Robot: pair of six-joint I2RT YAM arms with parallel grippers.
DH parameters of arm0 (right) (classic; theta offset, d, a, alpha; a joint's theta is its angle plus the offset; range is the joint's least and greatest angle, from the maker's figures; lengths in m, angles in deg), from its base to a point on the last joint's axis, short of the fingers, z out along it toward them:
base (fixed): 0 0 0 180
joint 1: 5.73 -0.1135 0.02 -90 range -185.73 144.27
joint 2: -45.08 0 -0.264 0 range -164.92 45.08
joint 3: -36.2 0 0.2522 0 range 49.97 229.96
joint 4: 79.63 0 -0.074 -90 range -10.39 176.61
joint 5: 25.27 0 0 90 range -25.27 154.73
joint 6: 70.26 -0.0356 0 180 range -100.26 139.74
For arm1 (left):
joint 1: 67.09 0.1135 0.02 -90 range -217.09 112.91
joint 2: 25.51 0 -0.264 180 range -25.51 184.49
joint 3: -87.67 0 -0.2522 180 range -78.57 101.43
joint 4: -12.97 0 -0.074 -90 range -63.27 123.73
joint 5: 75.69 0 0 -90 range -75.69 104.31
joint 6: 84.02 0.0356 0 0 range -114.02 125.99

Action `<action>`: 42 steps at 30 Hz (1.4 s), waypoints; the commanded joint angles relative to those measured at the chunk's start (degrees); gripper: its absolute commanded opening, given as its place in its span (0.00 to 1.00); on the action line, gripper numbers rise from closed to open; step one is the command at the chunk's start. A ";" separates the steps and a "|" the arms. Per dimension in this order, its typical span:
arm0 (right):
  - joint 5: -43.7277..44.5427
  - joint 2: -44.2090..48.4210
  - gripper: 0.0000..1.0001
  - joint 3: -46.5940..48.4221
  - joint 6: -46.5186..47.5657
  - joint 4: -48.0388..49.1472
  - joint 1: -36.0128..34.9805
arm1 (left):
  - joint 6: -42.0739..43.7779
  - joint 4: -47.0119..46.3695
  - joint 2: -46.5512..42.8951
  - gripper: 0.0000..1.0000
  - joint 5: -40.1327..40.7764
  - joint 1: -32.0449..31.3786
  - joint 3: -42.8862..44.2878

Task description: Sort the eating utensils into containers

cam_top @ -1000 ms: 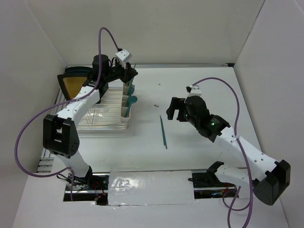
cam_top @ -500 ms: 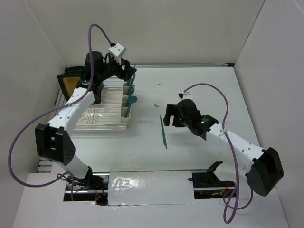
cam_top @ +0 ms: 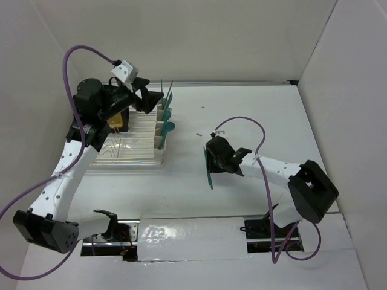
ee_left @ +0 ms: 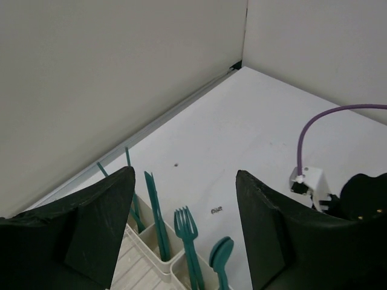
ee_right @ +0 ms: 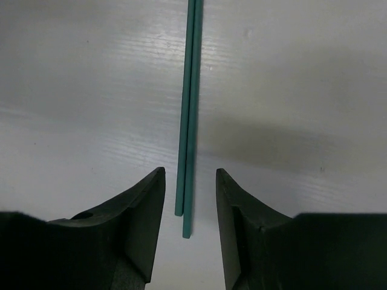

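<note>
Right claw [cam_top: 210, 162] over teal utensil [cam_top: 211, 182], cups [cam_top: 160, 144] stocked

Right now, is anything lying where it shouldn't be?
Yes. Two thin teal sticks lie flat on the table, just inside the open right hand, while the other teal utensils stand upright in the cream cups.

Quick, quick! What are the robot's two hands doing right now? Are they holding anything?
Left hand: open, holding nothing.
Right hand: open, straddling the thin teal-green plastic sticks, not squeezing them.
</note>
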 commanded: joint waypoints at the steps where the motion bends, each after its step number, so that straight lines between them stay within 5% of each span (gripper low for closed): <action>1: 3.42 -1.34 0.46 0.24 -1.65 2.46 -2.01 | -2.31 1.73 -2.46 0.80 -1.98 -0.33 -2.26; 17: 8.17 -11.27 0.30 -0.38 -4.64 2.46 -7.72 | -0.99 5.68 -6.69 0.82 -3.03 -0.41 -7.18; 23: 8.18 -13.56 0.00 0.67 -4.73 1.41 -7.82 | -1.08 7.17 -6.69 0.82 -5.31 -0.33 -6.04; 37: 3.00 8.66 0.00 -0.91 -6.31 1.93 -5.97 | -9.25 11.30 -3.97 0.83 -11.21 -3.66 -0.60; 42: 2.99 13.51 0.04 -2.76 -6.84 1.41 -5.44 | -7.59 14.64 0.24 0.83 -4.45 -7.62 2.31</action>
